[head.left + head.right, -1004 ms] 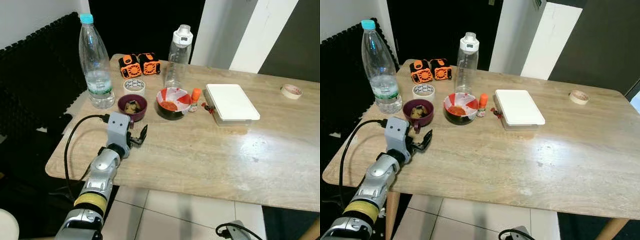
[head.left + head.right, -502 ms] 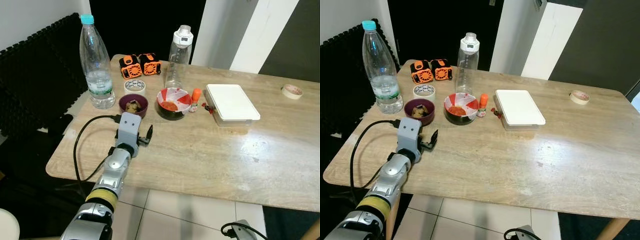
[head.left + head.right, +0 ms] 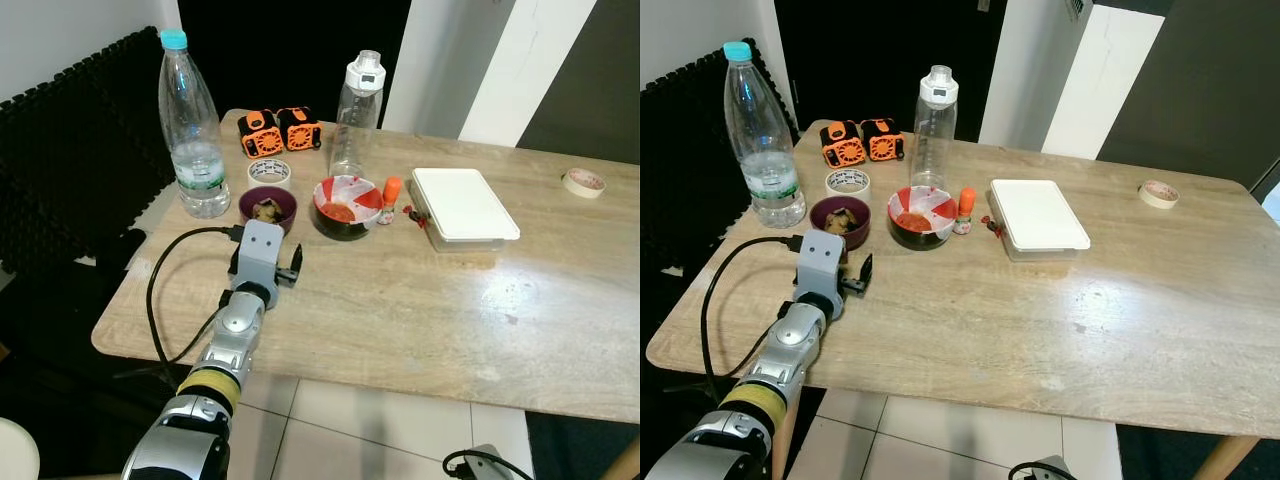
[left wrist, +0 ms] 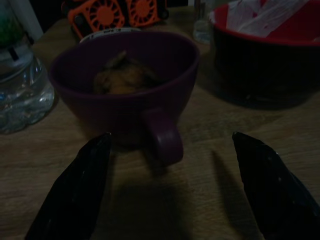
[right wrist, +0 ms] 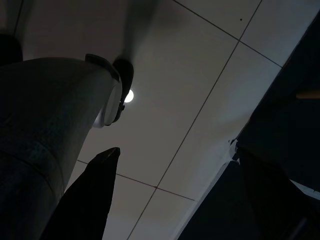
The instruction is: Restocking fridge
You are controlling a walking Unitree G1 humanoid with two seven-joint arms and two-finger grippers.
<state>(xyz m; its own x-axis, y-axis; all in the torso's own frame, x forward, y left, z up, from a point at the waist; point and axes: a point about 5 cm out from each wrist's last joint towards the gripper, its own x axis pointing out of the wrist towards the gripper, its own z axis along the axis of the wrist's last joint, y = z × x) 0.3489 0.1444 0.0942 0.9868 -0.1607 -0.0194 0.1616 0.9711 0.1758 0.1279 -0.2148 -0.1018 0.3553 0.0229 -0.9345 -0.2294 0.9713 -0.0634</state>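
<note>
A purple mug (image 3: pixel 267 207) holding some food stands on the wooden table (image 3: pixel 420 300), its handle (image 4: pixel 167 142) turned toward me. My left gripper (image 3: pixel 270 256) hovers low over the table just in front of the mug, open, with one finger (image 4: pixel 75 195) on each side of the handle and apart from it. Behind and beside the mug are a red bowl (image 3: pixel 345 205), a small orange-capped bottle (image 3: pixel 391 196), a lidded white container (image 3: pixel 462 205), a large water bottle (image 3: pixel 190 130) and a clear sports bottle (image 3: pixel 358 110). My right gripper (image 5: pixel 177 150) hangs open over the floor tiles.
A tape roll (image 3: pixel 268 172) and two orange fans (image 3: pixel 279 130) sit behind the mug. Another tape roll (image 3: pixel 583 182) lies at the far right. Black foam puzzle mats stand left of the table. My own leg (image 5: pixel 45 125) shows beside the right gripper.
My left arm has shifted a little to the right over the table, bringing the open gripper closer to the purple mug. Nothing on the table has moved.
</note>
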